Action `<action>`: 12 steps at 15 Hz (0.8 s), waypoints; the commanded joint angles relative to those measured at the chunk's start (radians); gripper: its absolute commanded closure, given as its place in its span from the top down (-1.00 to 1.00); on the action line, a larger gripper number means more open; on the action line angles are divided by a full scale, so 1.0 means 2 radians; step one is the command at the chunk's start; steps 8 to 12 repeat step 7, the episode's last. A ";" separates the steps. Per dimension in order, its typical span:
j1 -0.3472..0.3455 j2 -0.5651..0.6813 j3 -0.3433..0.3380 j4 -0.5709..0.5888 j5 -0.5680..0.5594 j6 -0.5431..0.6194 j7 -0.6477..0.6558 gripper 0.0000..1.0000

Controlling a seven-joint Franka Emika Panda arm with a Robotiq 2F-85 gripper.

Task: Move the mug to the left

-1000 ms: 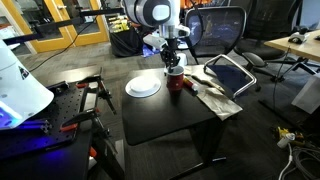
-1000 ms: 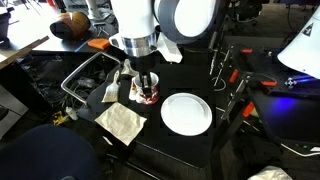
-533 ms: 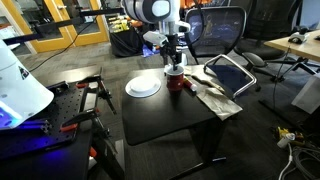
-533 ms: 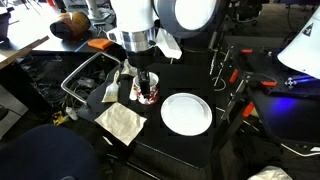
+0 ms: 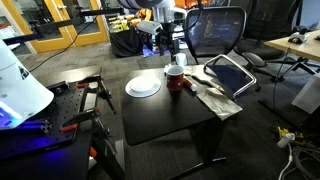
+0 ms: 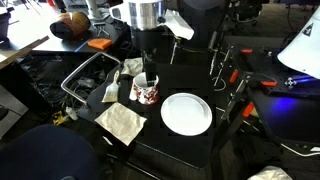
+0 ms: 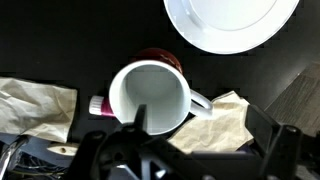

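The gripper [image 7: 200, 128] hangs open and empty just above the mug [image 7: 150, 95], one finger over its white inside. The mug stands upright near the bench [image 5: 170, 120] edge where crumpled paper [image 6: 120, 122] overhangs, with the plate [image 6: 186, 112] just beside it. This looks like backing away after letting go. The wrist points straight down.

Exterior views opposed, sharing table [image 5: 170, 118] [image 6: 192, 72], wrist overhead
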 commanded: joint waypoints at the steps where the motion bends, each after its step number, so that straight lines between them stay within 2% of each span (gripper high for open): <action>1: -0.007 -0.052 0.008 -0.041 0.001 -0.013 -0.001 1.00; 4: -0.010 -0.070 0.011 -0.056 0.005 -0.011 -0.002 1.00; 5: -0.006 -0.040 0.006 -0.033 -0.003 -0.001 0.002 1.00; 12: -0.006 -0.049 0.006 -0.041 -0.003 -0.001 0.002 1.00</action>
